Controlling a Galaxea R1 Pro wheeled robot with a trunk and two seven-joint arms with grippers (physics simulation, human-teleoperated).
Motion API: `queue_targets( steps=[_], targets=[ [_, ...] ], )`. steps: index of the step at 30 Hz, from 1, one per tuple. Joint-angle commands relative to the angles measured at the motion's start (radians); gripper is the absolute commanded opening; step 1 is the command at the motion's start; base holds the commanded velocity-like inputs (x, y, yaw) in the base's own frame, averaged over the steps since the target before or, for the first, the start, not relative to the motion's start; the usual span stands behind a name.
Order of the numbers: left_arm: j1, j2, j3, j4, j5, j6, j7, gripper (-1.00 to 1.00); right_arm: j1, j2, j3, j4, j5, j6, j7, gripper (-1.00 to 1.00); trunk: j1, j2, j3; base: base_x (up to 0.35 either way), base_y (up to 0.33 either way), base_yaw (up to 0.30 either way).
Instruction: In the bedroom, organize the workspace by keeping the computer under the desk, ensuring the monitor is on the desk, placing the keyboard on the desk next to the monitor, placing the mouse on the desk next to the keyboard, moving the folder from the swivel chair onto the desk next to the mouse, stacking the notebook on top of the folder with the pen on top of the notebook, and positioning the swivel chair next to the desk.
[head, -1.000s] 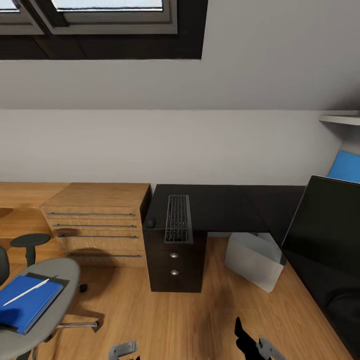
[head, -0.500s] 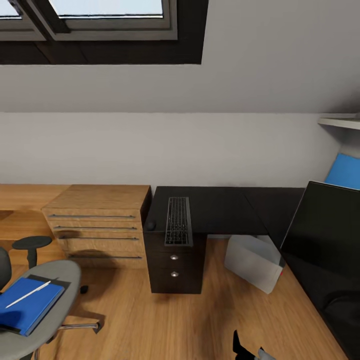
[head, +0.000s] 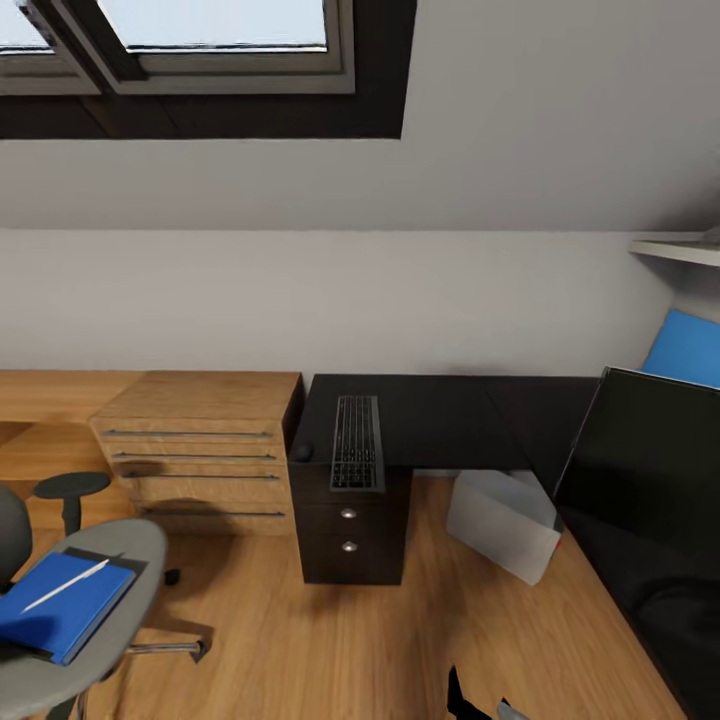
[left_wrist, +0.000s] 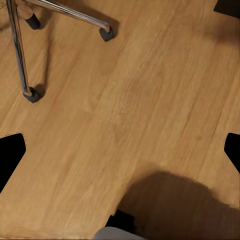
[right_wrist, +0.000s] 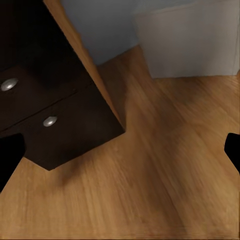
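One flat blue folder (head: 62, 610) on grey swivel chair (head: 105, 640)

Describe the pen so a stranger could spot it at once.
Find the grey swivel chair at the lower left of the head view. A bright blue folder lies on its seat, and the pen rests diagonally on top. It is the only thin white stick there.

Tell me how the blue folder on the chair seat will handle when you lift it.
The folder looks flat and thin, so it may flex if gripped by one edge. The pen lies loose on top and would likely roll or slide off once the folder tilts. The folder lies within the swivel chair seat's edge, which probably gives a finger little room underneath.
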Motion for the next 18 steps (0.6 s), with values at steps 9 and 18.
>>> queue_targets(
  steps=[9, 18],
  targets=[
    [-0.001, -0.004, -0.017, 0.000, 0.005, -0.007, 0.010, 1.00, -0.001, 0.006, 0.003, 0.003, -0.006, -0.004, 0.004, 1.00, -0.035, 0.062, 0.027, -0.283, -0.208, 0.061],
    [-0.001, -0.004, -0.017, 0.000, 0.003, -0.008, 0.009, 1.00, -0.001, 0.007, 0.003, 0.003, -0.006, -0.004, 0.003, 1.00, -0.070, 0.125, 0.051, -0.278, -0.245, 0.220]
  ],
)
